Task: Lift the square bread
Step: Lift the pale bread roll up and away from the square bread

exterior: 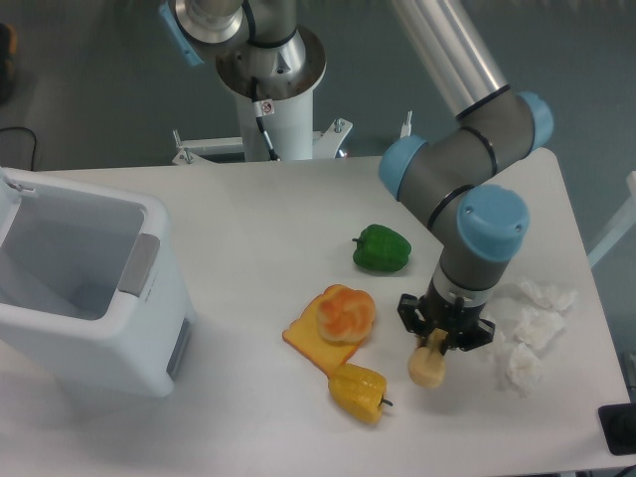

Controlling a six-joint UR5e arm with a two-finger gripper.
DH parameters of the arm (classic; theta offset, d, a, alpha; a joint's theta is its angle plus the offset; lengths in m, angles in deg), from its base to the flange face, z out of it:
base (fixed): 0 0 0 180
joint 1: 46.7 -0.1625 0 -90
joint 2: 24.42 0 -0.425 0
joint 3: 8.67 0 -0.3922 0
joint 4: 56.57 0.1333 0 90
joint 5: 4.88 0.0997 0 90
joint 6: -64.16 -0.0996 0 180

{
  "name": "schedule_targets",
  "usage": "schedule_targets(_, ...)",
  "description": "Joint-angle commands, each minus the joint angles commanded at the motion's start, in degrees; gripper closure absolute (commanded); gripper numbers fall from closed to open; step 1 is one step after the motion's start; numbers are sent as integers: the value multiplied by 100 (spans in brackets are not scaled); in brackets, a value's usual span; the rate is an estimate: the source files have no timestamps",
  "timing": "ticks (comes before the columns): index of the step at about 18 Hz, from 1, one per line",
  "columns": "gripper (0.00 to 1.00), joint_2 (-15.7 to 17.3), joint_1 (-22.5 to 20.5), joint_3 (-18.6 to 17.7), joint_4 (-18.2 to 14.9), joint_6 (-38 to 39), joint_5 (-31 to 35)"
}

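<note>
**Operator:** Where is your gripper, and what is it doing?

**Describer:** Your gripper [437, 343] hangs over the near right part of the white table [268, 219], pointing down from the grey arm with its blue joint caps. Its black fingers [425, 340] are closed on the upper end of the square bread [427, 368], a small pale cream block with rounded corners. The bread hangs tilted below the fingers, its lower end towards you. You cannot tell from this view whether that end touches the table or sits just above it.

**Operator:** What lies around the bread?

**Describer:** Just left of it sits a yellow pepper [359, 392], near the front edge, its short stem pointing right towards the bread; the two are apart. Farther left and a little farther back lies a flat orange toast slice [311, 345] with a round golden swirled bun [344, 313] resting on top of it. Farther back again, near the middle of the table, is a green pepper [382, 248], well apart from the bread.

**Operator:** And to the right?

**Describer:** Crumpled white paper towels [527, 323] lie in a loose cluster right of the gripper, close to it but not touching the bread.

**Operator:** Anything on the left side?

**Describer:** A large white bin [139, 318] with an open top stands at the left edge of the table, well away from the food. The arm's white pedestal [278, 124] rises behind the far edge.
</note>
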Motion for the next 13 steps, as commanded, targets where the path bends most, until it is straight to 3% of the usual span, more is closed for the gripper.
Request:
schedule_targets(5, 80, 79, -17, 97, -9, -589, 44)
schedule_targets(13, 74, 185, -149, 71, -35, -783, 53)
